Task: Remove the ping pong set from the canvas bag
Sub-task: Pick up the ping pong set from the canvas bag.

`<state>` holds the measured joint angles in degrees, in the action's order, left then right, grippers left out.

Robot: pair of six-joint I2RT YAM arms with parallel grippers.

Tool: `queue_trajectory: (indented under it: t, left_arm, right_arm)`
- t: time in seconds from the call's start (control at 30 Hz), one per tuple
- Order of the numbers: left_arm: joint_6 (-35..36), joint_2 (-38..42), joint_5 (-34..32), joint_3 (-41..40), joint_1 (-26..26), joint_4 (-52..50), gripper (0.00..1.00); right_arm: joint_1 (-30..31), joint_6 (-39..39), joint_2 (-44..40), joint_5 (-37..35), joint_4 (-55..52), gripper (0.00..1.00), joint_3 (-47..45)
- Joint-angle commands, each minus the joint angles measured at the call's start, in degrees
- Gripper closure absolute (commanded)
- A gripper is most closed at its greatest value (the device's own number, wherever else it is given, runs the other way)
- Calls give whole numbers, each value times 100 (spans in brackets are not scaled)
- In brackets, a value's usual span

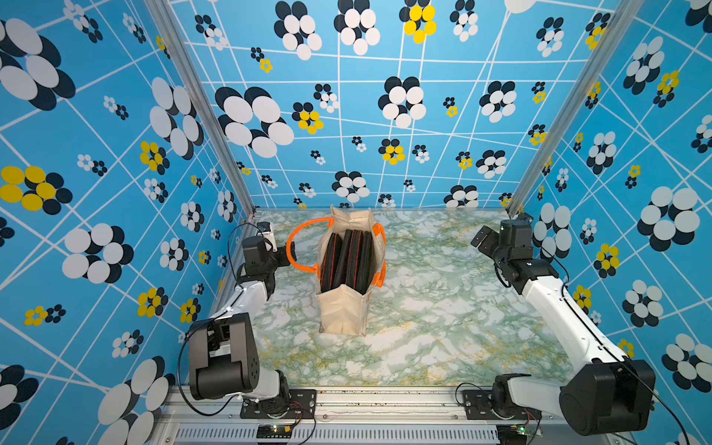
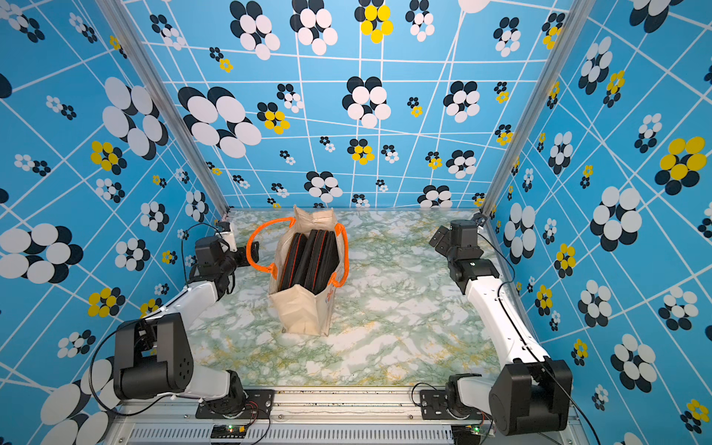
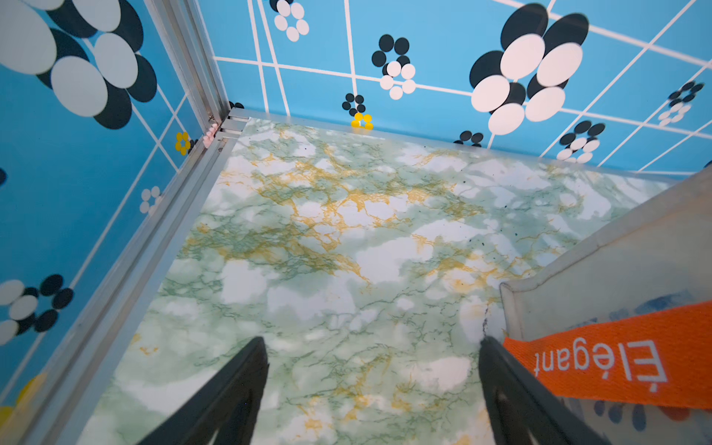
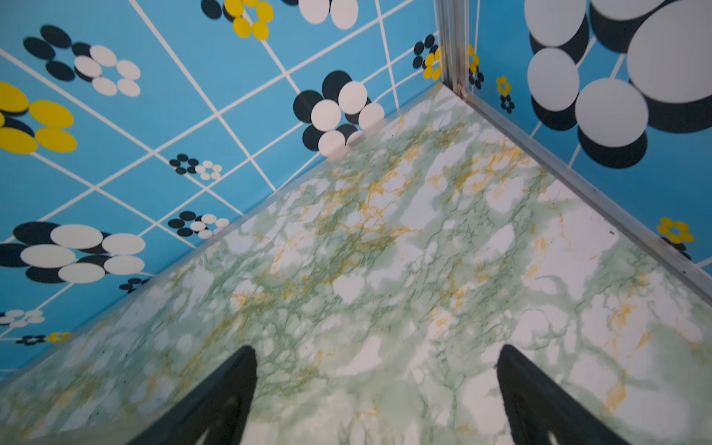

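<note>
Left claw [image 3: 372, 341] stands wide just beside the orange handle [image 3: 616, 354] of the canvas bag [image 1: 343, 312]; right claw [image 4: 375, 348], wide too, well apart from it.

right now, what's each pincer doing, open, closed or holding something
Left pincer: open, holding nothing; the orange handle sits beside it, not between the jaws.
Right pincer: open, holding nothing.

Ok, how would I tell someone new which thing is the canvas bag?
On the green marbled table, look toward the far edge, over by the left gripper. The canvas bag stands upright there, mouth open, with black paddle cases on edge inside. It is the only cream fabric thing, and bright orange handles loop from its rim.
</note>
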<state>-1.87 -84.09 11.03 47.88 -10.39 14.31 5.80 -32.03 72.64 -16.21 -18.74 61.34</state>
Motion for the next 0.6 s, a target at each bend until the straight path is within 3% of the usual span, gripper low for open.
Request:
queue_trajectory:
  t: [0.0,0.1,0.23,0.43,0.5,0.57]
  left_arm:
    - [1004,-290,-603,438,-36,-1227,13]
    - [1414,-683,-1441,825,-163,-1668,13]
    - [1142,-1073,-1533,1498,-547,-2568,17]
    - [611,-884,-71,2183,-764,-3699,33]
    - [415,-694,430,2392,-745,-3967,33]
    - [313,-571,908,2673,-678,-4271,26]
  right_arm:
    - [369,-115,75,134,-844,1,613]
    - [810,55,339,-91,-1366,1,1274]
    - [1381,179,691,-249,-1803,1,2054]
    - [2093,221,1206,35,-2204,5,3207]
    - [2359,232,1409,118,-2333,6,3617]
    - [2599,226,1604,255,-2401,6,3941]
